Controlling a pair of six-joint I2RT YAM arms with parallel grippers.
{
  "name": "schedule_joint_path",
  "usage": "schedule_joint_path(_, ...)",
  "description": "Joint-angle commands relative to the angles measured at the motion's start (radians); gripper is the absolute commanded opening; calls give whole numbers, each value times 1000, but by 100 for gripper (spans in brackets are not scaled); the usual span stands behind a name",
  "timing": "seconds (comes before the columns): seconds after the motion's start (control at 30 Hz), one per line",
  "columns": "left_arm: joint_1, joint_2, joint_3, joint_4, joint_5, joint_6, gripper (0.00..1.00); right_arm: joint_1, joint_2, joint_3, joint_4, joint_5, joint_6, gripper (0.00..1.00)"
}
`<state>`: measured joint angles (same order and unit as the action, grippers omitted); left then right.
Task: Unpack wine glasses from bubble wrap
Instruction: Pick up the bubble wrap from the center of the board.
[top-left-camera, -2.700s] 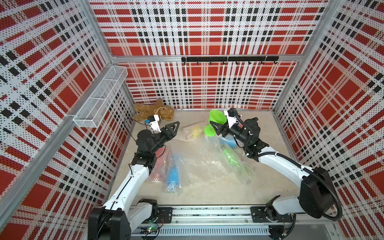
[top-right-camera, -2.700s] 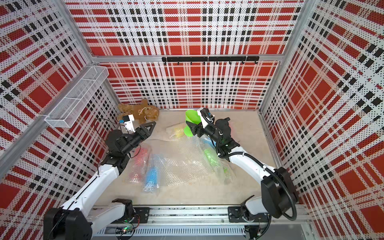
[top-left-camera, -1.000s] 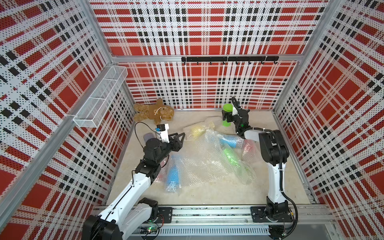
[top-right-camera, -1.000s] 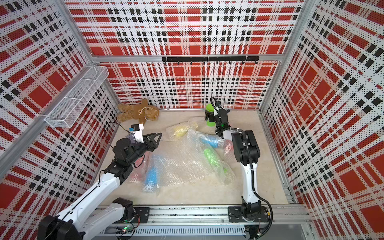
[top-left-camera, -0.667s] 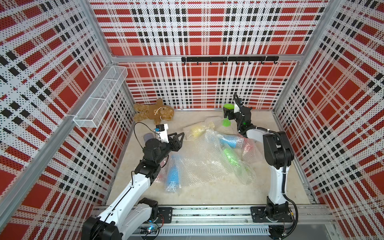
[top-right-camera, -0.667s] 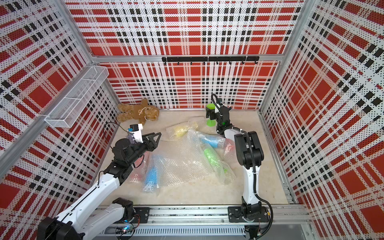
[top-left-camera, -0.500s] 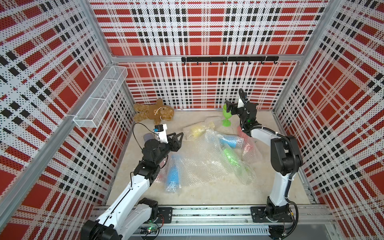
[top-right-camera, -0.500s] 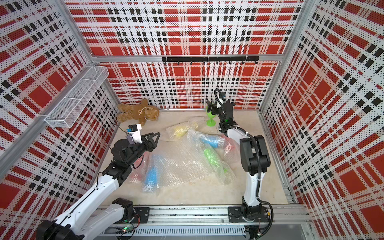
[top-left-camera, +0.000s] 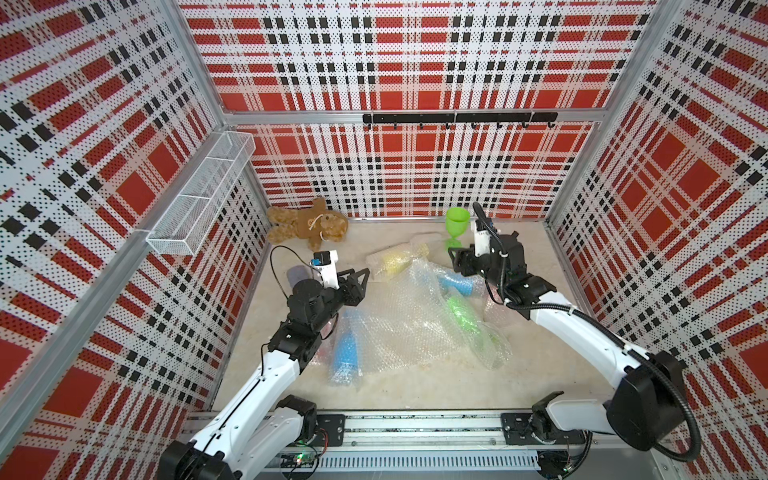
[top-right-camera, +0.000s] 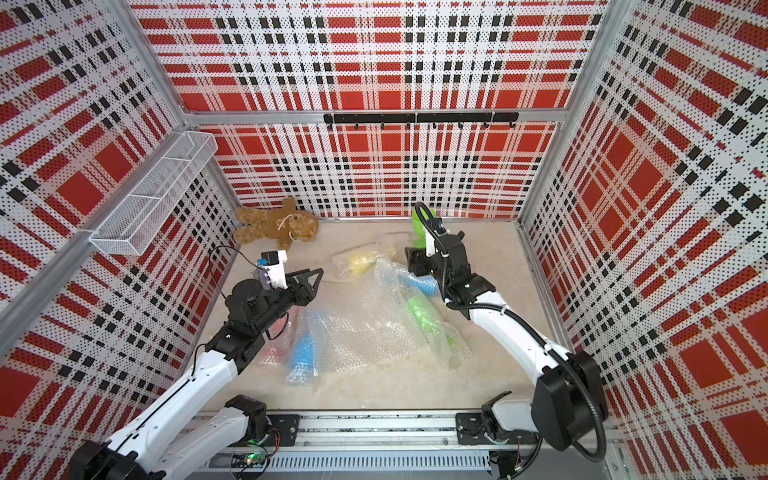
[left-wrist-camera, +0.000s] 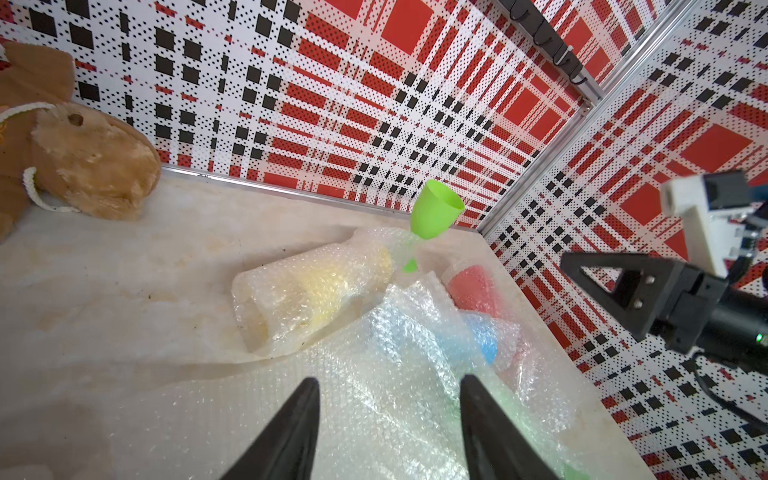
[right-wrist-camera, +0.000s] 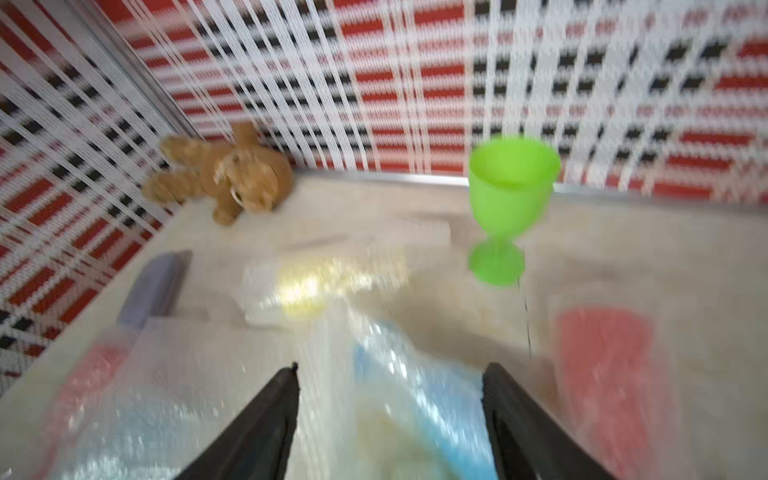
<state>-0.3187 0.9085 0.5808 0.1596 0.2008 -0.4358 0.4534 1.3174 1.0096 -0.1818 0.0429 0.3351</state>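
One green wine glass (top-left-camera: 457, 224) stands upright and bare near the back wall, also seen in the wrist views (left-wrist-camera: 436, 210) (right-wrist-camera: 511, 187). My right gripper (top-left-camera: 455, 259) (right-wrist-camera: 390, 368) hangs just in front of it, open and empty, over a blue glass (top-left-camera: 457, 284) in bubble wrap. Wrapped yellow (top-left-camera: 395, 262), green (top-left-camera: 465, 311), blue (top-left-camera: 345, 353) and red (left-wrist-camera: 473, 286) glasses lie around a loose bubble wrap sheet (top-left-camera: 399, 324). My left gripper (top-left-camera: 359, 282) (left-wrist-camera: 388, 380) hovers open over that sheet's left edge, holding nothing.
A brown teddy bear (top-left-camera: 307, 226) lies at the back left. A grey oblong case (right-wrist-camera: 153, 286) lies by the left wall behind my left wrist. A wire basket (top-left-camera: 199, 199) hangs on the left wall and a black hook rail (top-left-camera: 457, 118) on the back wall.
My right gripper has let go of the green glass, which now stands upright, and has drawn back toward the front with its jaws somewhat narrower. The left arm has come down a little and turned its gripper.
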Motion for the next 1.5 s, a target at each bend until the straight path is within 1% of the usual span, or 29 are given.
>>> schedule_joint_path(0.0, -10, 9, 37, -16, 3, 19, 56, -7, -28, -59, -360, 1, 99, 72)
schedule_joint_path(0.1, -10, 13, 39, -13, 12, 17, 56, 6, -41, -112, -406, -21, 102, 76)
schedule_joint_path(0.17, -10, 15, 40, -11, 15, 17, 56, 7, -36, -142, -399, -41, 83, 81)
schedule_joint_path(0.27, -10, 18, 42, -12, 19, 16, 56, 7, -5, -149, -385, -14, 61, 87)
schedule_joint_path(0.4, -10, 10, 37, -17, 14, 17, 56, 8, 55, -160, -321, -113, 47, 89)
schedule_joint_path(0.5, -10, 7, 37, -22, 6, 23, 56, 7, 110, -149, -311, -137, 23, 100)
schedule_joint_path(0.63, -11, 14, 38, -22, 12, 23, 56, 7, 162, -153, -280, -118, 5, 100)
schedule_joint_path(0.77, -10, 20, 39, -21, 15, 23, 55, 8, 203, -167, -238, -94, 26, 100)
schedule_joint_path(0.8, -10, 20, 39, -20, 14, 22, 55, 7, 211, -171, -232, -92, 32, 100)
schedule_joint_path(0.83, -10, 23, 38, -21, 14, 22, 55, 7, 216, -176, -228, -88, 41, 97)
schedule_joint_path(0.93, -10, 29, 39, -20, 16, 22, 55, 6, 195, -199, -224, -76, 69, 86)
schedule_joint_path(0.97, -10, 29, 39, -20, 17, 21, 55, 6, 181, -207, -228, -70, 77, 84)
schedule_joint_path(1.13, -10, 41, 40, -18, 23, 19, 55, 4, 63, -223, -303, -25, 103, 74)
schedule_joint_path(1.23, -10, 48, 40, -18, 25, 16, 55, 0, -34, -208, -369, 10, 111, 72)
schedule_joint_path(1.33, -11, 50, 44, -26, 18, 16, 55, -3, -122, -147, -462, 49, 109, 69)
schedule_joint_path(1.4, -12, 49, 45, -32, 10, 19, 55, -2, -170, -79, -527, 53, 93, 67)
schedule_joint_path(1.43, -13, 50, 47, -35, 6, 20, 55, -4, -187, -46, -544, 28, 85, 67)
schedule_joint_path(1.47, -13, 48, 47, -39, 2, 20, 55, -2, -196, -9, -556, -23, 77, 67)
